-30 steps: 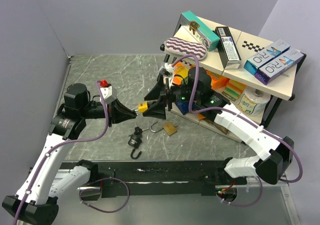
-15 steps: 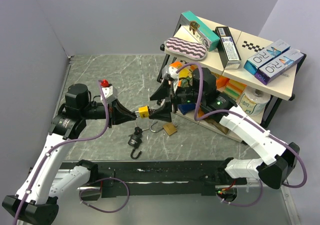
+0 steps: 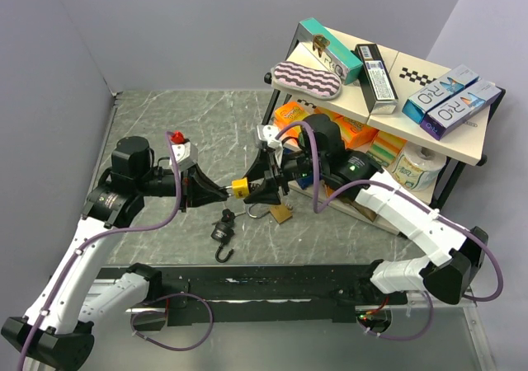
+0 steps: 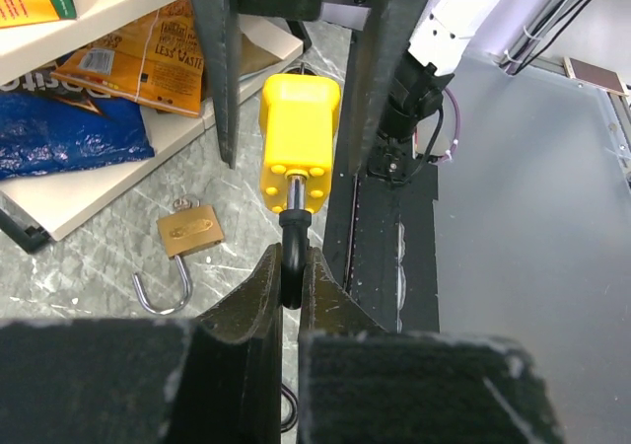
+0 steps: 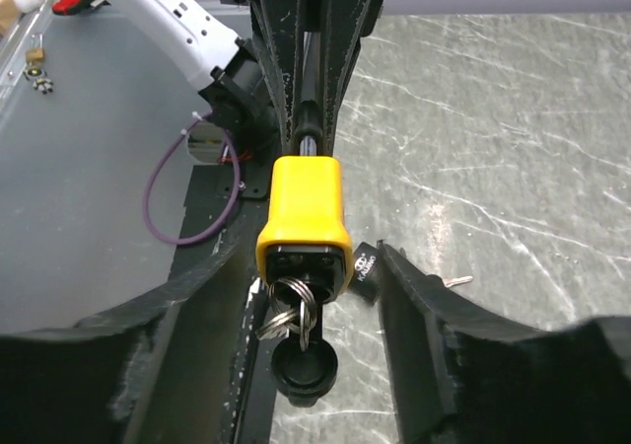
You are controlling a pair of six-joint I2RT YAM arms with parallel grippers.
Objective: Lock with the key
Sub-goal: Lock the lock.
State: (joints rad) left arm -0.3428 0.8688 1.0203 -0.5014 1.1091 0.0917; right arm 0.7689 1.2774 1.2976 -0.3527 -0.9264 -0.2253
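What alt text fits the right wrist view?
A yellow padlock sits mid-frame, its shackle pinched by the left gripper beyond it, with a key ring and black-headed key hanging from its near end. The right gripper has its fingers open on either side of the padlock, above a grey marbled table.

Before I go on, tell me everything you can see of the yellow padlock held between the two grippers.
The yellow padlock has a blocky, plastic-looking yellow body and a silver shackle partly sleeved in black. It is held in the air, lying roughly level between the arms. The left gripper is shut on the shackle. The right gripper is open, its fingers flanking the body; whether they touch it is unclear. A key ring with a black-capped key hangs at its keyhole end. Whether the shackle is latched cannot be told.
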